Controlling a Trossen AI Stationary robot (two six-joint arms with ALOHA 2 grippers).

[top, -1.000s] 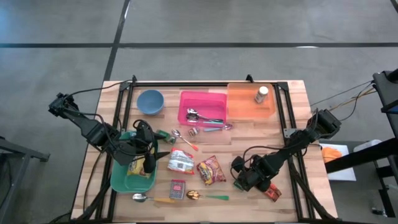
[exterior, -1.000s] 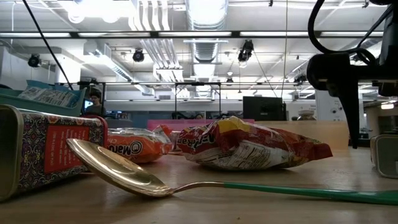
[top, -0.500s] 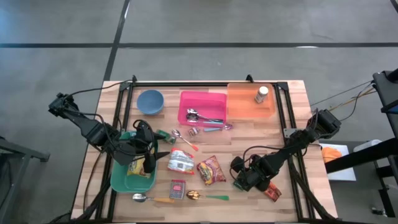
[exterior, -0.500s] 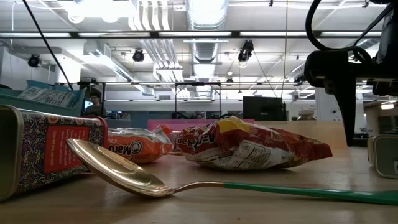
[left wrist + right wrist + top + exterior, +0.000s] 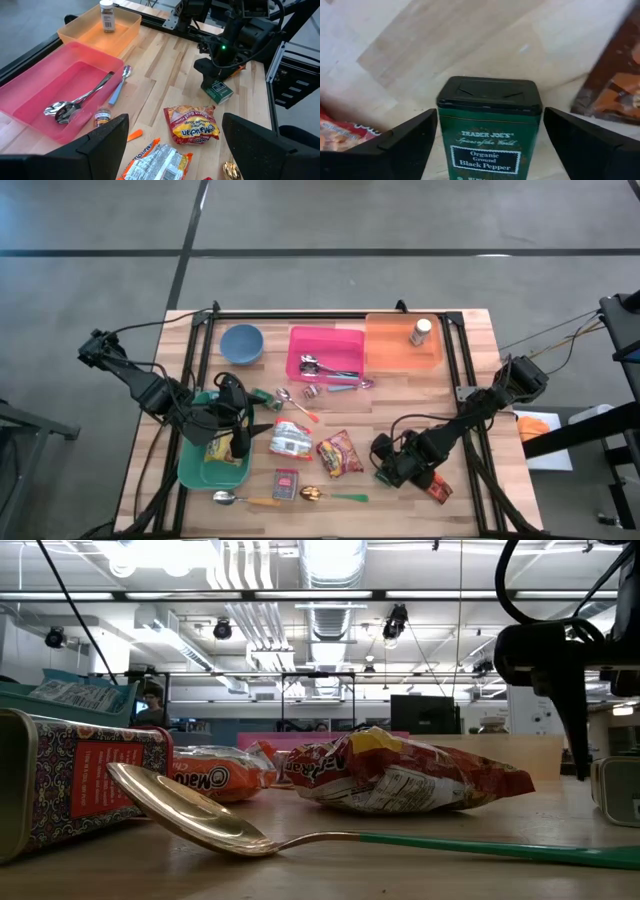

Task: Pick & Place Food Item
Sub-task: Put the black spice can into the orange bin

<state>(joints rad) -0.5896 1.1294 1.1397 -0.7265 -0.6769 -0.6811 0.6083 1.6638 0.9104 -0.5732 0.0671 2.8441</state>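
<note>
We're seeing both arms reaching in from the outer edges of the worktop. The left arm is stretching in from the left side, elbow bent, with the left gripper (image 5: 238, 442) pointing slantwise to the right near the front-left area and its jaws standing wide apart. The right arm is folding in from the right edge, and the right gripper (image 5: 385, 472) is hanging just above the worktop at front-right, jaws spread wide with its fingers (image 5: 405, 140) angling outward.
</note>
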